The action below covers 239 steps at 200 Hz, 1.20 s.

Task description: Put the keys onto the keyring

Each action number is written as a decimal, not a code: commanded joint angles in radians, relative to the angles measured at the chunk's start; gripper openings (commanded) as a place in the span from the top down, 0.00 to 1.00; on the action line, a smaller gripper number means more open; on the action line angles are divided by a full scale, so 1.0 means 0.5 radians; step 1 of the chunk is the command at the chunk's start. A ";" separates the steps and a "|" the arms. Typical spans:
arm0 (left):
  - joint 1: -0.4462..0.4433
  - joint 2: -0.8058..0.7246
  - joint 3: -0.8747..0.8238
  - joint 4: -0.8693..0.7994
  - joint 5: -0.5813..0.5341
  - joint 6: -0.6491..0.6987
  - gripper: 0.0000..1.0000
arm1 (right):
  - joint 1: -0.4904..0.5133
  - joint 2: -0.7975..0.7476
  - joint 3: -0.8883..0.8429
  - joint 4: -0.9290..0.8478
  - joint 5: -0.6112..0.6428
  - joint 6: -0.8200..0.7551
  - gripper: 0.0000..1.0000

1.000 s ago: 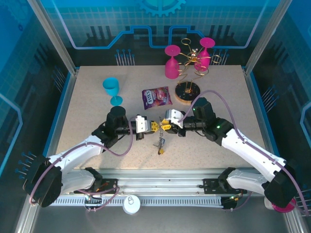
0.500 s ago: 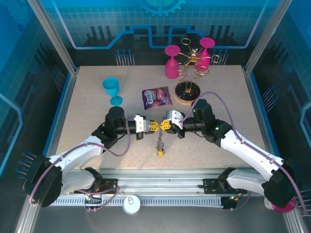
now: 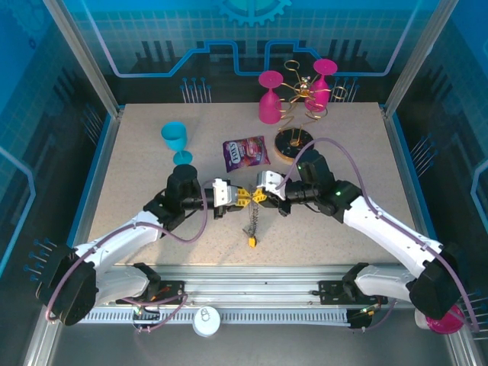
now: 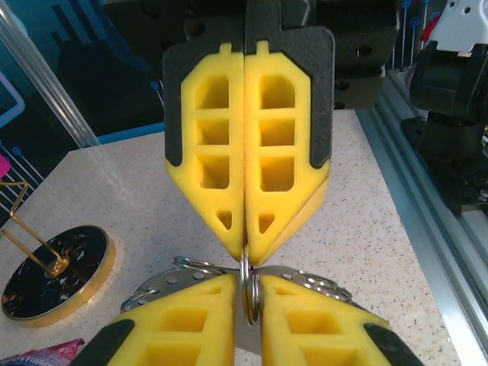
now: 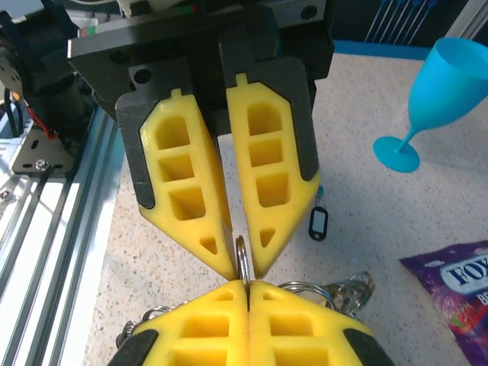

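Along the lower edge of the top view ran an aluminium rail (image 3: 252, 286) carrying both arm bases. Just above it, at frame centre, the left gripper (image 3: 241, 198) and the right gripper (image 3: 258, 197) met tip to tip. Only the right one had its yellow pads (image 4: 191, 324) pressed onto the keyring (image 4: 249, 288), which stood edge-on in the narrow gap between them; the left one's pads stood slightly open around it, closing. The keys (image 3: 252, 226) trailed down-frame from that meeting point in a thin string ending in a yellow-orange tag (image 3: 252, 242); whether it touched the table could not be told. A black tag (image 5: 318, 223) showed right of centre in the right wrist view. Doing this step well probably meant letting one gripper hold the wire firmly while the other eased and re-gripped, so a key could slide along without the loop twisting free. The speckled beige tabletop (image 3: 137, 175) looked flat and matte. Further up lay a purple snack packet (image 3: 245, 152), a blue goblet (image 3: 176, 142) to its left and a round wooden base (image 3: 293, 145) to its right. Pink glasses (image 3: 269, 97) and a gold wire rack (image 3: 301, 95) stood beyond, before blue panelled walls (image 3: 152, 30).
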 commanded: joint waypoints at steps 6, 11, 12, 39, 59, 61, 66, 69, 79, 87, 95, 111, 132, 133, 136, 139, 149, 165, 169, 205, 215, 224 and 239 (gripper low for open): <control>-0.006 0.039 0.112 -0.191 -0.025 0.083 0.90 | 0.046 0.049 0.181 -0.272 0.118 -0.124 1.00; -0.008 0.046 0.121 -0.202 -0.025 0.082 0.91 | 0.064 0.062 0.209 -0.312 0.145 -0.147 1.00; -0.008 0.048 0.122 -0.202 -0.025 0.084 0.90 | 0.064 0.062 0.209 -0.312 0.145 -0.147 1.00; -0.006 0.060 0.131 -0.215 -0.025 0.082 0.91 | 0.147 0.155 0.375 -0.527 0.258 -0.227 1.00; -0.005 0.054 0.135 -0.224 -0.025 0.093 0.98 | 0.207 0.213 0.485 -0.646 0.331 -0.270 1.00; -0.007 0.055 0.134 -0.227 -0.025 0.095 0.99 | 0.211 0.215 0.494 -0.651 0.333 -0.272 1.00; -0.007 0.054 0.133 -0.230 -0.027 0.101 1.00 | 0.214 0.220 0.513 -0.663 0.326 -0.271 1.00; -0.007 0.052 0.131 -0.230 -0.028 0.105 1.00 | 0.216 0.218 0.520 -0.663 0.317 -0.267 1.00; -0.006 0.048 0.121 -0.227 -0.025 0.113 1.00 | 0.211 0.206 0.528 -0.640 0.295 -0.248 1.00; -0.007 0.042 0.110 -0.206 -0.018 0.112 1.00 | 0.194 0.179 0.515 -0.591 0.268 -0.212 1.00; -0.006 0.034 0.087 -0.163 -0.008 0.102 1.00 | 0.157 0.147 0.484 -0.509 0.228 -0.157 0.99; -0.005 0.026 0.016 0.014 0.002 0.024 1.00 | 0.060 0.056 0.350 -0.286 0.093 -0.038 0.82; -0.006 0.044 -0.081 0.324 0.047 -0.129 1.00 | -0.060 -0.047 0.121 0.026 -0.099 0.093 0.76; -0.006 0.044 -0.085 0.340 0.049 -0.137 1.00 | -0.066 -0.051 0.110 0.037 -0.105 0.097 0.76; -0.007 0.050 -0.100 0.393 0.054 -0.165 1.00 | -0.074 -0.062 0.079 0.082 -0.123 0.115 0.76; -0.007 0.056 -0.115 0.435 0.060 -0.190 1.00 | -0.085 -0.074 0.052 0.126 -0.138 0.132 0.75; -0.008 0.077 -0.153 0.589 0.076 -0.264 1.00 | -0.109 -0.104 -0.041 0.243 -0.171 0.170 0.74; -0.007 0.105 -0.191 0.756 0.099 -0.348 1.00 | -0.126 -0.137 -0.137 0.375 -0.184 0.196 0.73; -0.006 0.110 -0.198 0.778 0.107 -0.356 1.00 | -0.129 -0.143 -0.183 0.400 -0.189 0.197 0.72; -0.006 0.106 -0.217 0.795 0.133 -0.332 1.00 | -0.194 -0.202 -0.340 0.599 -0.316 0.249 0.71; -0.006 0.108 -0.217 0.797 0.137 -0.332 1.00 | -0.202 -0.206 -0.345 0.597 -0.336 0.241 0.71; -0.007 0.108 -0.217 0.801 0.140 -0.331 1.00 | -0.203 -0.205 -0.348 0.587 -0.351 0.232 0.71; -0.007 0.114 -0.218 0.813 0.152 -0.340 1.00 | -0.206 -0.194 -0.354 0.585 -0.352 0.225 0.72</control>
